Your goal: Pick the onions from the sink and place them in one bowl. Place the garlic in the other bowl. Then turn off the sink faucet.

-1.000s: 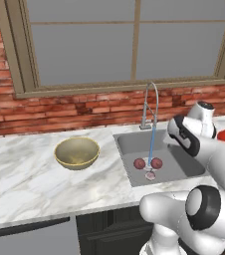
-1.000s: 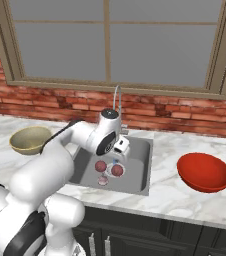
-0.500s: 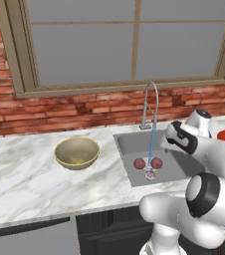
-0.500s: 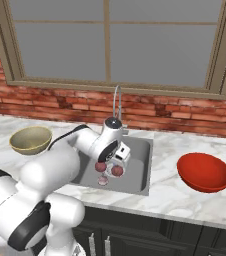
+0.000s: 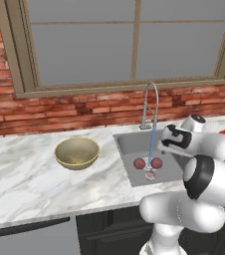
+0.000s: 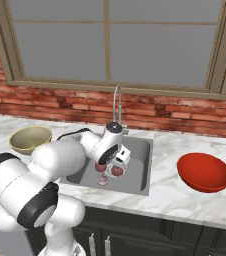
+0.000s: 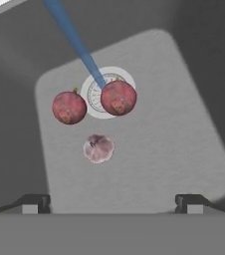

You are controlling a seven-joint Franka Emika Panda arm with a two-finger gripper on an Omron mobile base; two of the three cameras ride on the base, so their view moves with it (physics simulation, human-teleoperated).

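Simulated kitchen: white marble counter (image 5: pixel 20 184) along the lower half of both base views, red brick wall and a wide tan-framed window above it.

Nearest, in the hand view, the two-finger gripper (image 7: pixel 112 203) has its dark tips at the bottom corners, spread wide, nothing between them. In the right base view the gripper (image 6: pixel 119 159) hangs over the rectangular grey metal sink (image 6: pixel 137 150) at frame centre.

Beyond the tips, on the sink floor (image 7: pixel 184 149): small pale whitish-pink garlic bulb (image 7: pixel 98 148) just below centre-left. Above it, two round reddish-purple onions: the left onion (image 7: pixel 69 107) beside the round drain (image 7: pixel 95 92), the right onion (image 7: pixel 118 97) overlapping the drain's edge. The two onions sit close but do not touch. A blue water stream (image 7: pixel 72 37) runs from the upper left down to the drain, so the tap is on.

Further out: tall slim silver gooseneck faucet (image 5: pixel 149 102) behind the sink; deep yellowish-tan bowl (image 5: pixel 77 152) left of centre in the left base view, empty; bright red shallow bowl (image 6: pixel 204 172) at right in the right base view, empty.

Judgement: first step in hand, approach for the first pick; nothing sorted yet. Next move calls for descending into the basin, centring the wide jaws on one onion clear of the garlic and the other onion, then closing.
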